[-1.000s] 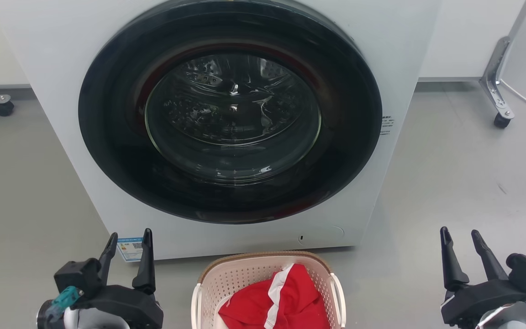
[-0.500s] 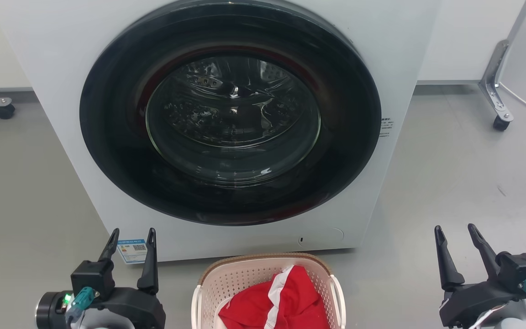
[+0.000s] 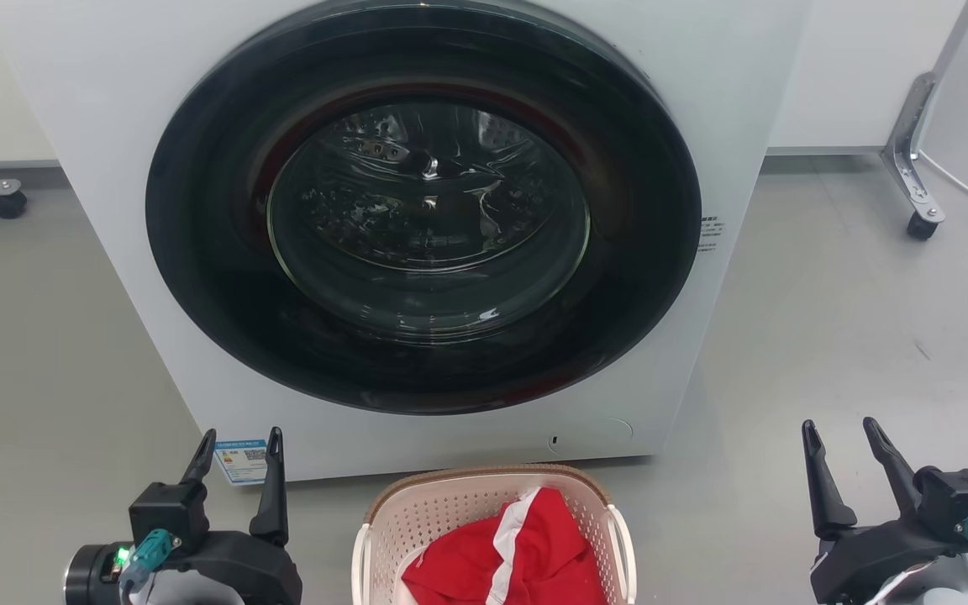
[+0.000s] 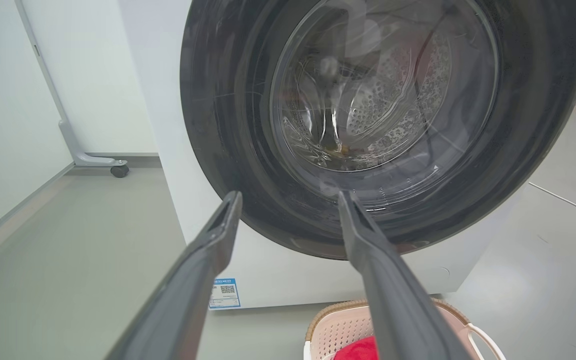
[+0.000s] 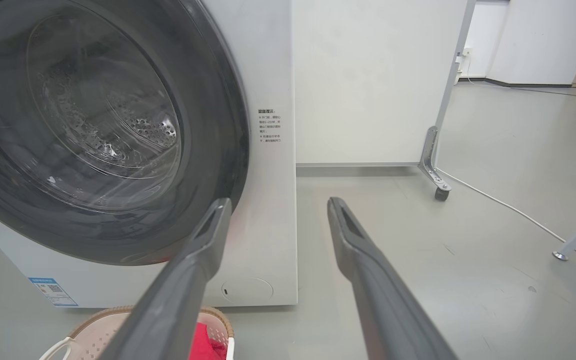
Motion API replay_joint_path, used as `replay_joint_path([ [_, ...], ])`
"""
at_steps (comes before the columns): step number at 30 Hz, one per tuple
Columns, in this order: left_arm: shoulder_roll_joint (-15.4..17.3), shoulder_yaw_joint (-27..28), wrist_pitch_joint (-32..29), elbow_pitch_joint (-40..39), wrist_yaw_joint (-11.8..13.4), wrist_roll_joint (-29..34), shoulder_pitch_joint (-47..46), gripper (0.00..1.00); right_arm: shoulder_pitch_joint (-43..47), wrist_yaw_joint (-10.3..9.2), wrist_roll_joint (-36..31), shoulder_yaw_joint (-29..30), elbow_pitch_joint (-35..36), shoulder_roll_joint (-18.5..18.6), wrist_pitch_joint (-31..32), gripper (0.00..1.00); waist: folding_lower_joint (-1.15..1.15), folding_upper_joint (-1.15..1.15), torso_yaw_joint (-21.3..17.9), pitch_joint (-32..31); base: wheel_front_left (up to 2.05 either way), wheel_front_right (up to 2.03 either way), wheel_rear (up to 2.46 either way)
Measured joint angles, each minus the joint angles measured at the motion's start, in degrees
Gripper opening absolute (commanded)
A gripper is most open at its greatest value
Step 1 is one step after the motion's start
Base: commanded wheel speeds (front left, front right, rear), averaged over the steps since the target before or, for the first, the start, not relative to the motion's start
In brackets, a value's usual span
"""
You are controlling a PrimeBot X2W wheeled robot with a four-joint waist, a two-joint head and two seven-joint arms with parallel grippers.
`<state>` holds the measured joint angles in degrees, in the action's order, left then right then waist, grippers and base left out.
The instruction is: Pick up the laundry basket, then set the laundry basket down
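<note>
Grey floor point(image 3: 828, 336) meets a white washing machine point(image 3: 97, 101). Left tool point(image 3: 240, 433) and right tool point(image 3: 839, 423), spread and empty, flank the laundry basket point(image 3: 442, 504). Its long axis is unclear.

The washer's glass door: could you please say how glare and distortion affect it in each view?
Head view: glass door sharp, small bright glints; left wrist view: similar glints, door stretched by the wide lens; right wrist view: door skewed into an oval, glare mild.

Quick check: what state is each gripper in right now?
Left gripper: open, holding nothing.
Right gripper: open, holding nothing.
</note>
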<state>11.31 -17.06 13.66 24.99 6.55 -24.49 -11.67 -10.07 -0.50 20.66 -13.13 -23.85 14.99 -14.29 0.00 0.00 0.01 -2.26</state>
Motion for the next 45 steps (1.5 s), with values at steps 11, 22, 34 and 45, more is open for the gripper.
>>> replay_joint_path([
  [11,-0.1,0.0,-0.2,0.5,0.0,0.0,0.0,1.00,0.0,0.11,0.0,0.3,-0.3,-0.3,0.0,1.00,0.00,0.00,0.2,0.2,0.00,0.00,0.00],
  [22,-0.1,-0.1,-0.2,0.5,0.0,0.0,0.0,1.00,0.0,0.59,0.0,0.6,-0.5,-0.4,0.0,1.00,0.00,0.00,0.2,0.7,0.00,0.00,0.00],
  [34,-0.7,-0.7,-1.0,-0.7,0.0,0.1,-1.3,1.00,-1.5,1.19,0.0,0.6,0.1,-1.0,0.0,1.00,0.00,0.00,0.2,5.1,0.00,0.00,0.00],
  [45,-1.9,-1.0,-1.6,-1.5,0.0,0.1,-5.9,1.00,-6.3,1.85,0.0,0.4,0.6,-1.5,0.0,1.00,0.01,0.00,-0.1,12.9,0.00,0.00,0.00],
])
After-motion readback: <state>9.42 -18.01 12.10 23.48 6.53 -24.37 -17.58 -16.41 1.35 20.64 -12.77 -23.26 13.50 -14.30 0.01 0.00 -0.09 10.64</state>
